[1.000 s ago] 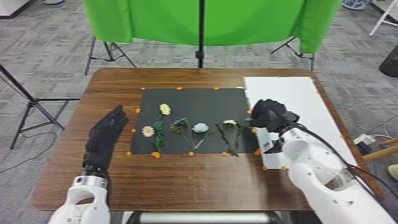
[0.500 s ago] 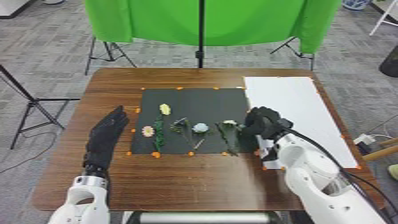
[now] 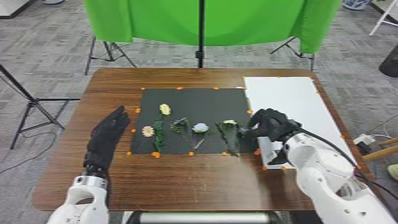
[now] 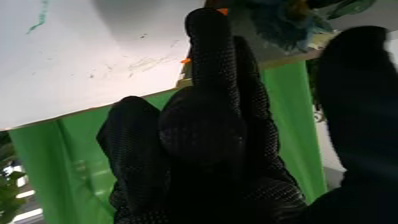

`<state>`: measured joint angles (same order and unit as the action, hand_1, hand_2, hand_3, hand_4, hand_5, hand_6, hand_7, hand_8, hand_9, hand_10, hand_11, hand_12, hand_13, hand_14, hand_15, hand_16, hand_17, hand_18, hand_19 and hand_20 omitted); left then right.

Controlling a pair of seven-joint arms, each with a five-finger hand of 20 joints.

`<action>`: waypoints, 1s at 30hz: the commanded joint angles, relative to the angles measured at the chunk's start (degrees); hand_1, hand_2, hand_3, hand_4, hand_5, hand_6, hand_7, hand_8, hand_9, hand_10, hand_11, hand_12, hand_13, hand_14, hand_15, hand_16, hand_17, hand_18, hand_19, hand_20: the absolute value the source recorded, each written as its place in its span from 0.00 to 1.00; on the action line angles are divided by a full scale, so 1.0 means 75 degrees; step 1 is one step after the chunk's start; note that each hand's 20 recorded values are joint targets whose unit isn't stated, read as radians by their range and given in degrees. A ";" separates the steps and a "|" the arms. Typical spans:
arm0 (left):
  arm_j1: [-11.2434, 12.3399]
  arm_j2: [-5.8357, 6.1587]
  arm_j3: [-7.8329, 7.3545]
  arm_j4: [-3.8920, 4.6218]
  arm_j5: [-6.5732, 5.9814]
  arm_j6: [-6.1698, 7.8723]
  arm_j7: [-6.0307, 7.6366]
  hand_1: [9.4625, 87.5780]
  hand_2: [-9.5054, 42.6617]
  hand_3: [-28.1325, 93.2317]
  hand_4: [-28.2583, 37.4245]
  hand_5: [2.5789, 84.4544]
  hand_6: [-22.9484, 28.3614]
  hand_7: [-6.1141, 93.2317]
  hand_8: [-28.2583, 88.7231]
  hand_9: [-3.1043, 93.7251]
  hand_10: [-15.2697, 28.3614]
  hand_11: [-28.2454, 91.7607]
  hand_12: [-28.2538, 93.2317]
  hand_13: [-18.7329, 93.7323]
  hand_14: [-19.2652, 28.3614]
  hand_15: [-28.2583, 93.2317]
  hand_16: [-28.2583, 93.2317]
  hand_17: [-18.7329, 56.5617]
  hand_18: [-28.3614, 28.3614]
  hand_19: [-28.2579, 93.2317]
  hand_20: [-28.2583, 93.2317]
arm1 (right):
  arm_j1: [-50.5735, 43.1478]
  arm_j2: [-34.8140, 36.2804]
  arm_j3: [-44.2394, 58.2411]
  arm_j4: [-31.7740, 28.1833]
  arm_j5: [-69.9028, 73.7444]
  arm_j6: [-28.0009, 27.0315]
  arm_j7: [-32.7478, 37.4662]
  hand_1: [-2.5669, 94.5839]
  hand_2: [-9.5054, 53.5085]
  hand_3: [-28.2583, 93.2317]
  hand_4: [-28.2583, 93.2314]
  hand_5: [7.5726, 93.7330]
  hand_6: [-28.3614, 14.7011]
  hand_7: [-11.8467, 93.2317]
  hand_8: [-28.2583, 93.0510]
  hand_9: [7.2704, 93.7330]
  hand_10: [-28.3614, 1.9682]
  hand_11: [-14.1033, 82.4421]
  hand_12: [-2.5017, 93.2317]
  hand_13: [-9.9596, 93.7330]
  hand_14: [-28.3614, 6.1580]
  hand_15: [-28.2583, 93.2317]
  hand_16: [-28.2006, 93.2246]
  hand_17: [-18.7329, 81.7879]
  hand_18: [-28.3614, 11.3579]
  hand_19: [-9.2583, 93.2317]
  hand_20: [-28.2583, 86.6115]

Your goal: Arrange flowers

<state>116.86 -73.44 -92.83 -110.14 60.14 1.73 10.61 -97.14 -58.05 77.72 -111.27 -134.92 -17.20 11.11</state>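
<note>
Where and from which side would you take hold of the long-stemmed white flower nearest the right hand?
I would pinch the stem below the pale bloom, coming from the right, the side where the right hand is. It lies lengthwise on the dark mat, bloom at the far end, so thumb and fingers could probably close across it and spare the petals.

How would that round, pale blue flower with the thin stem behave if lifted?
Its bloom is far wider than the thin stem, so it might tip head-down. The stem looks nearly straight, so it is probably fairly stiff.
</note>
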 commanded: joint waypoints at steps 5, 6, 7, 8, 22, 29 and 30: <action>0.0026 -0.0014 -0.0001 0.0095 0.0092 -0.0250 -0.0158 0.21 0.00 0.77 0.16 0.43 0.49 0.13 0.20 0.40 0.57 0.29 0.36 0.42 0.67 0.29 0.25 0.30 0.69 0.24 0.37 | -0.0977 -0.0473 0.1069 -0.0855 0.2480 0.2134 -0.0338 0.27 0.02 0.74 0.12 0.63 0.62 0.22 0.17 0.79 0.45 0.36 0.27 0.87 0.60 0.72 0.51 0.71 0.31 0.97 0.68; 0.0022 -0.0004 -0.0001 0.0084 0.0103 -0.0266 -0.0177 0.21 0.00 0.77 0.16 0.43 0.49 0.13 0.20 0.40 0.57 0.29 0.36 0.42 0.67 0.29 0.25 0.30 0.69 0.24 0.37 | -0.1149 -0.0695 0.1420 -0.0901 0.3336 0.2109 -0.0680 0.26 0.06 0.75 0.12 0.64 0.62 0.23 0.17 0.76 0.41 0.34 0.26 0.78 0.47 0.67 0.49 0.61 0.24 0.89 0.65; 0.0012 -0.0002 0.0002 0.0089 0.0131 -0.0294 -0.0166 0.21 0.00 0.77 0.16 0.43 0.49 0.13 0.20 0.40 0.57 0.29 0.36 0.42 0.67 0.29 0.25 0.30 0.69 0.24 0.37 | -0.1304 -0.0902 0.1746 -0.0905 0.4130 0.2025 -0.1067 0.26 0.07 0.76 0.12 0.64 0.61 0.23 0.17 0.73 0.40 0.33 0.25 0.74 0.41 0.63 0.47 0.56 0.22 0.84 0.64; 0.0012 0.0004 0.0003 0.0082 0.0196 -0.0311 -0.0174 0.21 0.00 0.77 0.16 0.43 0.49 0.13 0.20 0.41 0.57 0.29 0.36 0.42 0.67 0.29 0.25 0.30 0.69 0.24 0.37 | -0.1487 -0.1093 0.2026 -0.0920 0.4894 0.1912 -0.1328 0.25 0.09 0.77 0.11 0.62 0.61 0.23 0.17 0.69 0.39 0.30 0.24 0.68 0.37 0.57 0.45 0.49 0.23 0.73 0.63; 0.0392 -0.0047 -0.0021 -0.0631 0.1094 -0.0327 -0.0007 0.21 0.01 0.77 0.16 0.45 0.49 0.13 0.20 0.43 0.58 0.30 0.36 0.43 0.68 0.29 0.25 0.30 0.68 0.24 0.37 | -0.3090 -0.2819 0.3239 -0.0668 0.8662 0.1246 -0.2685 0.05 0.17 0.86 0.09 0.29 0.67 0.17 0.18 0.33 0.48 0.17 0.15 0.31 0.56 0.24 0.34 0.30 0.44 0.11 0.46; 0.0501 -0.0246 0.0026 -0.0934 0.1208 -0.0255 0.0267 0.21 0.02 0.77 0.15 0.46 0.50 0.13 0.20 0.44 0.59 0.30 0.36 0.43 0.68 0.30 0.25 0.30 0.68 0.24 0.37 | -0.3042 -0.2841 0.3114 -0.0617 0.8379 0.1063 -0.2729 0.04 0.18 0.86 0.08 0.30 0.67 0.17 0.17 0.33 0.49 0.18 0.14 0.32 0.56 0.25 0.33 0.31 0.44 0.10 0.46; 0.0530 -0.0268 0.0035 -0.0954 0.1229 -0.0249 0.0274 0.21 0.02 0.77 0.15 0.46 0.50 0.13 0.20 0.44 0.59 0.31 0.36 0.43 0.68 0.30 0.25 0.31 0.68 0.24 0.37 | -0.3056 -0.2868 0.3115 -0.0633 0.8392 0.1053 -0.2716 0.04 0.18 0.86 0.08 0.30 0.67 0.17 0.17 0.33 0.49 0.18 0.14 0.32 0.56 0.26 0.33 0.31 0.44 0.10 0.46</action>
<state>119.39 -73.60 -93.09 -115.98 68.78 -0.60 11.23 -120.11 -79.02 101.82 -116.11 -68.13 -8.04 -8.36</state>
